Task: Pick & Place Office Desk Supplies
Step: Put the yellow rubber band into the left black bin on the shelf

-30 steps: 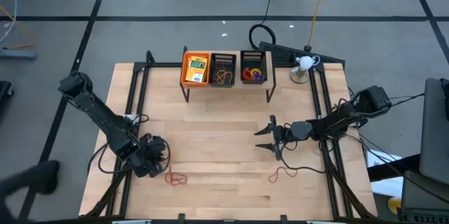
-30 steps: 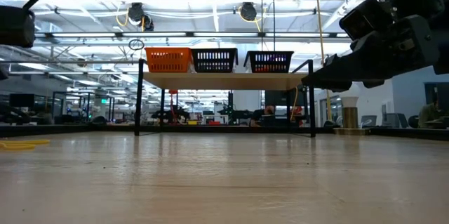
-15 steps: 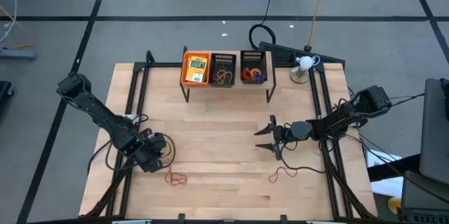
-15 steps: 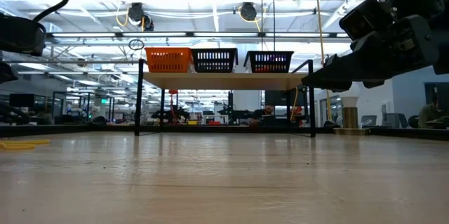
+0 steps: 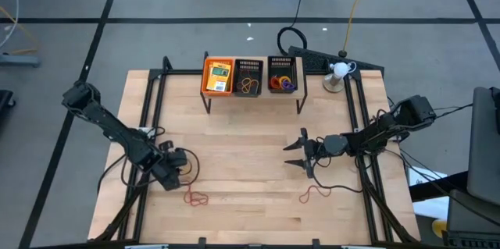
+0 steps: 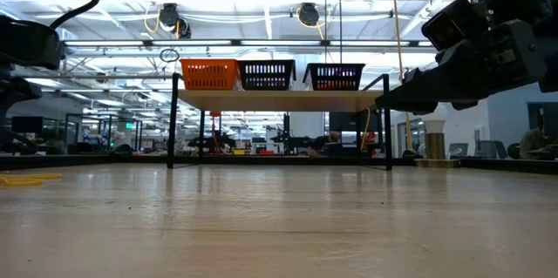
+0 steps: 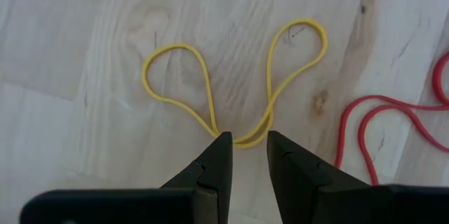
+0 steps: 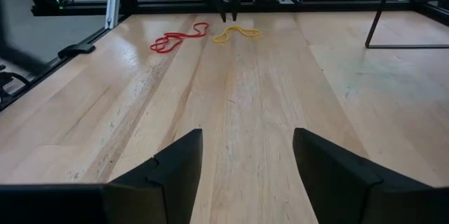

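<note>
A yellow rubber band point(image 7: 235, 83) lies flat on the wooden table in two loops, with a red band point(image 7: 382, 122) beside it. My left gripper point(image 7: 245, 147) points down at the table's near left, slightly open. Its tips stand on either side of the yellow band's pinched middle point(image 7: 245, 140). The right wrist view shows the same gripper point(image 8: 229, 15) over the yellow band point(image 8: 237, 34) and the red band point(image 8: 179, 38). My right gripper point(image 5: 295, 153) waits open and level at mid-right. A second red band point(image 5: 315, 193) lies near it. My left gripper comes from above with one fingertip point(image 7: 219, 147) on each side of the yellow band's middle, where the two loops meet. The band lies flat and slack on the table. Whether the tips touch it, I cannot tell.
A raised shelf point(image 5: 250, 93) at the far edge carries an orange tray point(image 5: 218, 76) with packets, a black tray point(image 5: 249, 79) with bands and a black tray point(image 5: 282, 77) with coloured rings. A small white object point(image 5: 337, 72) stands at the far right. Bare wood lies between the arms.
My left gripper has rolled about its own pointing line and edged slightly toward the table's right, staying over the yellow band. The bands lie where they were.
</note>
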{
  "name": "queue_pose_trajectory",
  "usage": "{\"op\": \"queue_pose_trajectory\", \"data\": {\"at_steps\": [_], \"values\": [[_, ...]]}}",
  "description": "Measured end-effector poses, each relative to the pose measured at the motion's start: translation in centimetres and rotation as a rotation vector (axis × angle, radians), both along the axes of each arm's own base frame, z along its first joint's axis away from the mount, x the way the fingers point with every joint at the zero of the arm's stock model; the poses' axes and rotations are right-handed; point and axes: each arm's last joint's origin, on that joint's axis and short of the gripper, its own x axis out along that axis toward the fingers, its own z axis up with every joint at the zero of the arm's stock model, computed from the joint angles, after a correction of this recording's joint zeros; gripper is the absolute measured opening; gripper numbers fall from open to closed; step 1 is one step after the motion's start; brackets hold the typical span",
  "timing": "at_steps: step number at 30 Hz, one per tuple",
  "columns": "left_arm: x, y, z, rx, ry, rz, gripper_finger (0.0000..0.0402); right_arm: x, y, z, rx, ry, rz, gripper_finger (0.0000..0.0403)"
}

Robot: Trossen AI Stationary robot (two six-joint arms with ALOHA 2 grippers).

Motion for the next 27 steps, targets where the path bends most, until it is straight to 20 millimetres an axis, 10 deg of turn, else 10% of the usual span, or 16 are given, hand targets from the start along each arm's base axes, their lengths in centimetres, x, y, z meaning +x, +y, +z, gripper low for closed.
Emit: {"op": "queue_pose_trajectory", "data": {"at_steps": [21, 27], "values": [[1.7, -0.7, -2.4, -0.001, 0.103, -0.047, 0.0086, 0.0, 0.0, 0.0, -0.002, 0.004, 0.000, 0.0212], [1.7, -0.6, -2.4, -0.014, 0.101, 0.041, 0.0011, 0.0, 0.0, 0.0, -0.002, 0.003, -0.003, 0.0212]]}}
